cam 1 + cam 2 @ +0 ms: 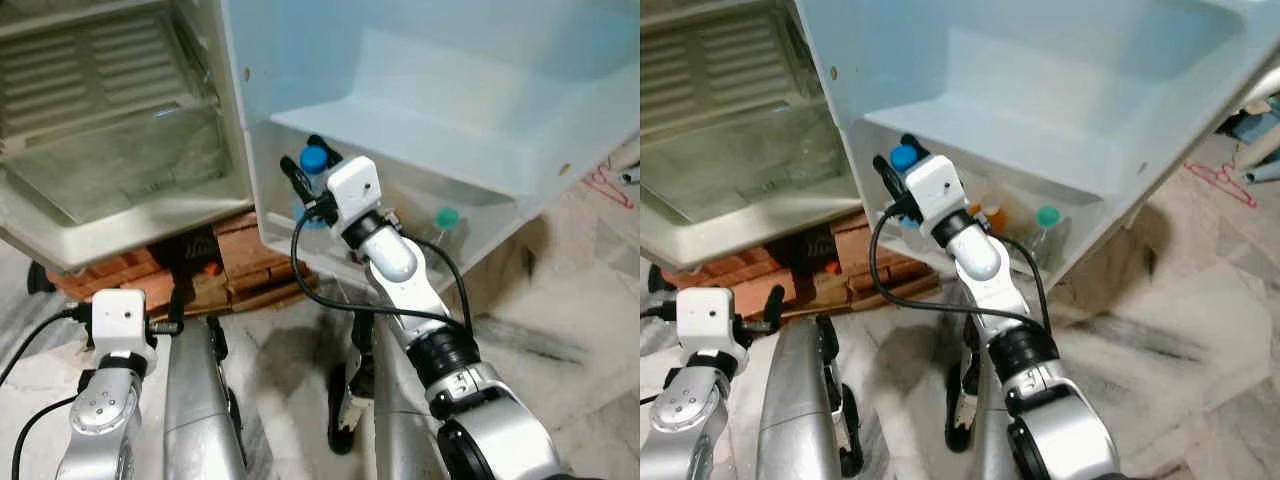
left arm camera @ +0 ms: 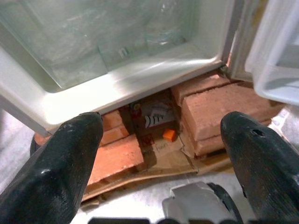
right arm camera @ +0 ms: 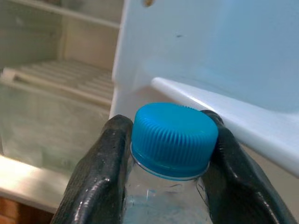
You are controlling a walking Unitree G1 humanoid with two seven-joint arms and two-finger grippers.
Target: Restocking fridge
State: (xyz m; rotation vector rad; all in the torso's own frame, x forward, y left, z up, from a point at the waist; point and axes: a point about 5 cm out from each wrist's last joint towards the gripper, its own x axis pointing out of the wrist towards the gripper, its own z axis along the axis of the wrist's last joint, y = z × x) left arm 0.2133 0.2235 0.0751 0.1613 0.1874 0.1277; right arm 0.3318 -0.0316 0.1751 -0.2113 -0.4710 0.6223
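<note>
My right gripper (image 1: pixel 309 165) is shut on the neck of a clear bottle with a blue cap (image 3: pixel 173 139), holding it upright in the lower door shelf (image 1: pixel 480 245) of the open fridge door. Black fingers (image 3: pixel 100 172) press just under the cap on both sides. A green-capped bottle (image 1: pixel 446 218) stands further right in the same shelf, and an orange item (image 1: pixel 992 214) shows beside my wrist. My left gripper (image 2: pixel 163 154) hangs low and open, with nothing between its fingers, in front of the fridge's base.
The fridge's inside (image 1: pixel 110 130) is open at the left, with a ribbed shelf and a clear drawer. Red bricks (image 2: pixel 219 105) and cardboard prop it up off the marble floor (image 1: pixel 560 330). A red hanger (image 1: pixel 1220 180) lies at the far right.
</note>
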